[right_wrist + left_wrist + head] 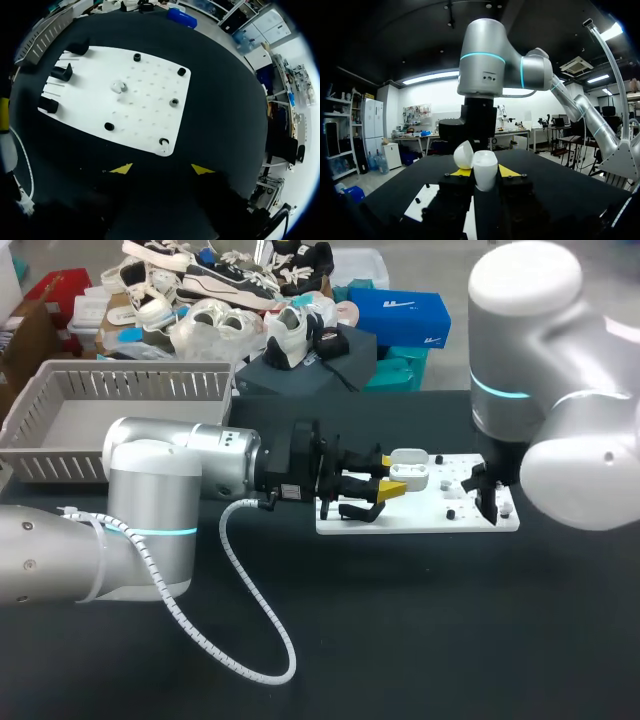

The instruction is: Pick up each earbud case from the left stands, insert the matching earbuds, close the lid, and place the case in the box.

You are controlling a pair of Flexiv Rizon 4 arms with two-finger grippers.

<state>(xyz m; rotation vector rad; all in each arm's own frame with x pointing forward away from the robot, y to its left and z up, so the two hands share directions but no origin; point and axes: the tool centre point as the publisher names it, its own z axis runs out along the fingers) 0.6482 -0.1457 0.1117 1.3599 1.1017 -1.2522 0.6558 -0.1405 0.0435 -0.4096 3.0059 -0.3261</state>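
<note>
Holding an open-lidded earbud case (410, 468) above the white board (420, 518) at table centre.
Set back at ten o'clock, a grey slatted box (60, 390). From nine o'clock, the left gripper (485, 172), clamped on the case from both sides, lid tipped back, just past the black stands (64, 72) on the board's nine o'clock end. Near the board's middle, one small white earbud (118, 87). Over the three o'clock end, the right gripper (162, 170), fingers spread apart.
</note>
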